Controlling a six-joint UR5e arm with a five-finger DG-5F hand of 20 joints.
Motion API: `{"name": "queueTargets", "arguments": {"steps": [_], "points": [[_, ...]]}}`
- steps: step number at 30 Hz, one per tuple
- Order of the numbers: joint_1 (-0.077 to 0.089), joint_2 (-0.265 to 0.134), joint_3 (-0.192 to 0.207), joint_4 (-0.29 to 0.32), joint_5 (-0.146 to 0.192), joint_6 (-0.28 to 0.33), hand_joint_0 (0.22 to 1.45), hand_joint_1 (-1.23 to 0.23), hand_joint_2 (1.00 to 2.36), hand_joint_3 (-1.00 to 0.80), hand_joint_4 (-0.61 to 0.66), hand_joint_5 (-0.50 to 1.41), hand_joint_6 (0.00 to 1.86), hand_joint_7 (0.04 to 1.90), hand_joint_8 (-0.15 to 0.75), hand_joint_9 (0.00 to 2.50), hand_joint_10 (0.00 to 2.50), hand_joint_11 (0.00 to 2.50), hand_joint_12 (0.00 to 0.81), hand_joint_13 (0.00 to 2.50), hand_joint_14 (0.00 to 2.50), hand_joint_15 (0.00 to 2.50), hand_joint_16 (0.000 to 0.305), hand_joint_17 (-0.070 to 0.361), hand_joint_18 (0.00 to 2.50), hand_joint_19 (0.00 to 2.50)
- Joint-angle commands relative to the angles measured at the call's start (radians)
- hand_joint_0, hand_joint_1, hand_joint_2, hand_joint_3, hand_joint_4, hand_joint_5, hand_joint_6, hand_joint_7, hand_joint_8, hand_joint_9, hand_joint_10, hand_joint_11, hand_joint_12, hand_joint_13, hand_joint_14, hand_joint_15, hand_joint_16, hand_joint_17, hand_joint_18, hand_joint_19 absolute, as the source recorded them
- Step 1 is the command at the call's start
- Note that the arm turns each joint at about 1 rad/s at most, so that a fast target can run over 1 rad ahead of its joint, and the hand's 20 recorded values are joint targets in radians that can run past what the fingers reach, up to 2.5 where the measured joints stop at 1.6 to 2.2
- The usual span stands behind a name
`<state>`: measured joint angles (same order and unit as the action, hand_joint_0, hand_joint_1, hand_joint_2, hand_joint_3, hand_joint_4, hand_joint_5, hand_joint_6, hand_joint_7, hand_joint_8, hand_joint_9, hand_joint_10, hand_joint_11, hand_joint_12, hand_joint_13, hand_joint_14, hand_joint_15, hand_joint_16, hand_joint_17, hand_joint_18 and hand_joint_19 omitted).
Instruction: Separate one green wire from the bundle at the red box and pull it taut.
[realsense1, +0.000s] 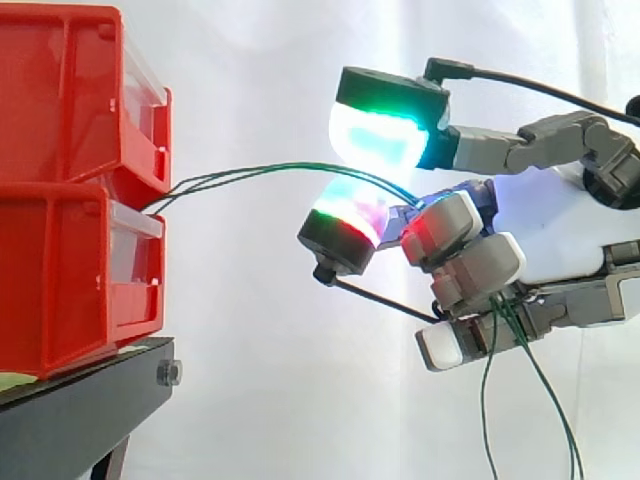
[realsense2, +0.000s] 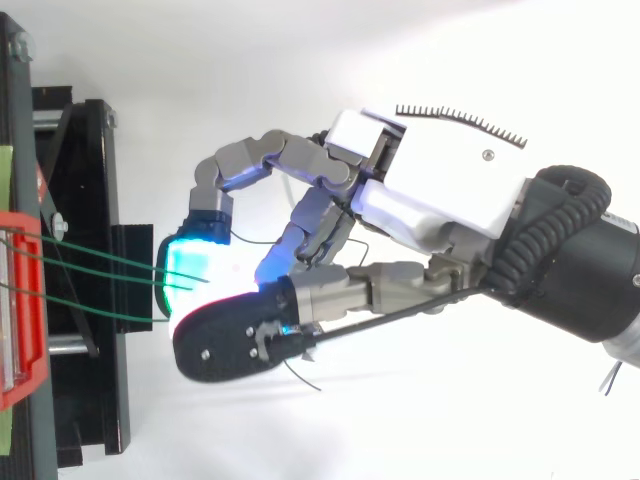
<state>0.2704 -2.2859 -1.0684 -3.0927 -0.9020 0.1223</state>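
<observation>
The thin green wires (realsense1: 270, 168) run level from the stacked red plastic boxes (realsense1: 60, 280) rightwards into the hand (realsense1: 560, 230), whose fingers (realsense1: 380, 135) curl round them. I judge a pull should go along this axis, away from the boxes.

The red bins (realsense1: 60, 250) are glossy plastic; the black stand (realsense1: 70, 415) beneath them looks matt metal; the green wires (realsense1: 240, 173) leaving them are smooth-sheathed.
</observation>
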Motion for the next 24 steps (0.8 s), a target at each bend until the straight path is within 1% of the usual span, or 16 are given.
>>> {"name": "queueTargets", "arguments": {"steps": [1,2,3,4,8,10,13,15,19,24], "points": [[0.0,0.002,0.001,-0.001,0.0,0.0,0.52,-0.58,1.0,-0.5,0.06,-0.15,0.87,1.1,0.261,1.42,0.02,1.07,0.364,1.5,0.03,1.14,0.055,0.123,0.99,0.67],[0.0,0.002,0.001,-0.003,0.0,0.0,0.52,-0.57,1.0,-0.5,0.06,-0.15,0.87,1.09,0.261,1.43,0.02,1.08,0.361,1.5,0.03,1.14,0.055,0.123,0.99,0.67],[0.0,0.002,0.001,-0.004,0.0,0.0,0.54,-0.54,1.0,-0.5,0.06,-0.15,0.87,1.1,0.254,1.43,0.02,1.09,0.354,1.5,0.03,1.14,0.053,0.12,0.98,0.68],[-0.002,0.002,0.002,-0.009,0.0,0.0,0.58,-0.54,1.0,-0.5,0.05,-0.15,0.86,1.14,0.245,1.43,0.03,1.08,0.342,1.49,0.03,1.15,0.052,0.117,0.96,0.69],[-0.003,0.002,0.008,-0.014,0.0,-0.001,0.6,-0.61,1.01,-0.35,0.03,-0.15,0.87,1.17,0.251,1.43,0.03,1.1,0.335,1.49,0.03,1.17,0.052,0.116,0.96,0.7],[-0.003,0.002,0.011,-0.017,0.0,-0.003,0.59,-0.64,1.02,-0.27,0.03,-0.15,0.87,1.18,0.255,1.43,0.03,1.1,0.345,1.49,0.03,1.16,0.052,0.117,0.96,0.69],[-0.007,0.003,0.016,-0.024,0.0,-0.003,0.59,-0.68,1.02,-0.17,0.04,-0.15,0.88,1.17,0.282,1.44,0.02,1.09,0.38,1.52,0.03,1.13,0.057,0.129,1.01,0.65],[-0.007,0.003,0.018,-0.03,0.0,-0.004,0.59,-0.71,1.02,-0.13,0.04,-0.15,0.89,1.14,0.291,1.44,0.02,1.08,0.388,1.53,0.03,1.12,0.059,0.133,1.03,0.64],[-0.007,0.003,0.022,-0.049,0.0,-0.003,0.6,-0.73,1.02,-0.14,0.04,-0.16,0.9,1.09,0.281,1.4,0.02,1.08,0.385,1.51,0.03,1.12,0.058,0.13,1.01,0.65],[-0.007,0.003,0.022,-0.052,0.0,-0.001,0.61,-0.77,1.02,-0.16,0.02,-0.16,0.9,1.08,0.265,1.37,0.02,1.08,0.369,1.49,0.03,1.13,0.056,0.125,0.99,0.66]]}}
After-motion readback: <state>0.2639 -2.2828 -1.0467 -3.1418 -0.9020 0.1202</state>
